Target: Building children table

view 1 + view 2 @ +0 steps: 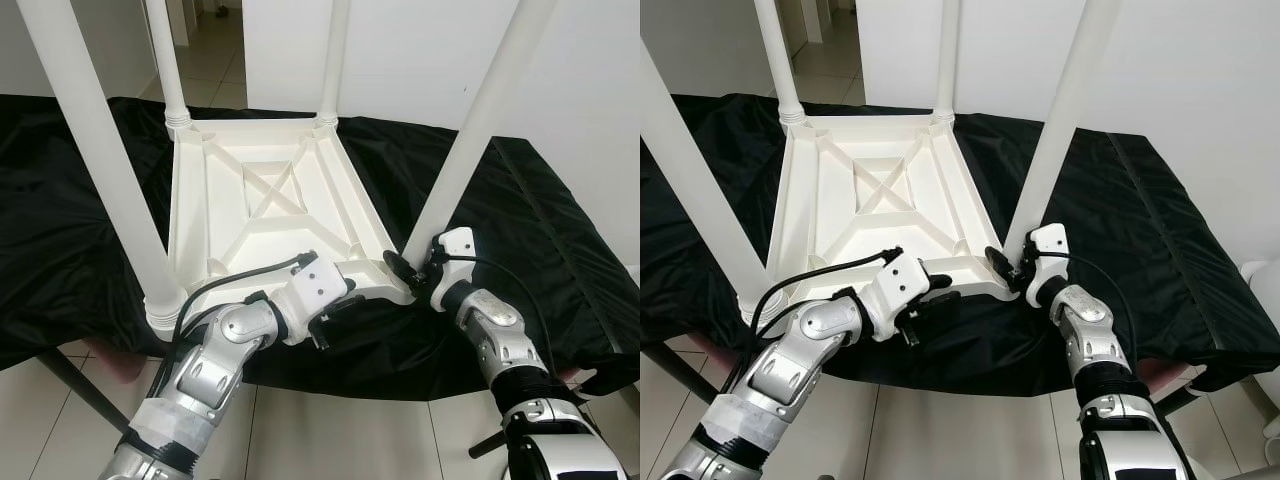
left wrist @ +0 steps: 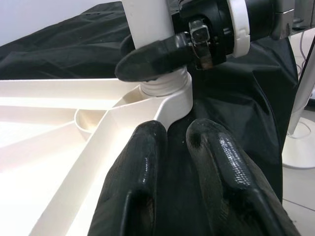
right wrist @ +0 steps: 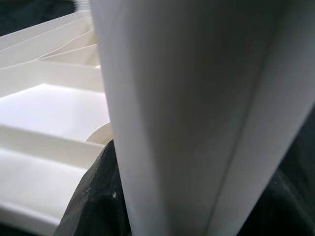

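A white plastic children's table [image 1: 265, 205] lies upside down on a surface draped in black cloth [image 1: 540, 230], its ribbed underside facing up with a crossed brace in the middle. Four round white legs stand up from its corners: two at the far edge [image 1: 170, 70] and two at the near edge, the near-left leg [image 1: 100, 170] and the near-right leg [image 1: 480, 130]. The tops of all four legs are cut off by the frame.

The table sits toward the near edge of the cloth, with its near corners close to that edge. The right gripper [image 1: 412, 268] is at the near-right corner, its black fingers clamped around the base of the near-right leg just above the socket; in the left wrist view one black finger [image 2: 152, 59] presses across the leg where it meets the collar [image 2: 165, 88]. The left gripper [image 1: 340, 312] hangs just beside the near edge of the table, close to that same corner, with its two fingers [image 2: 142, 182] close together and gripping nothing, over the black cloth.

In the right wrist view the leg [image 3: 197, 113] is so near that it is a blurred white column, and the fingertips behind it cannot be made out. A metal leg of the carrying surface [image 1: 80, 390] shows under the cloth at the near-left.
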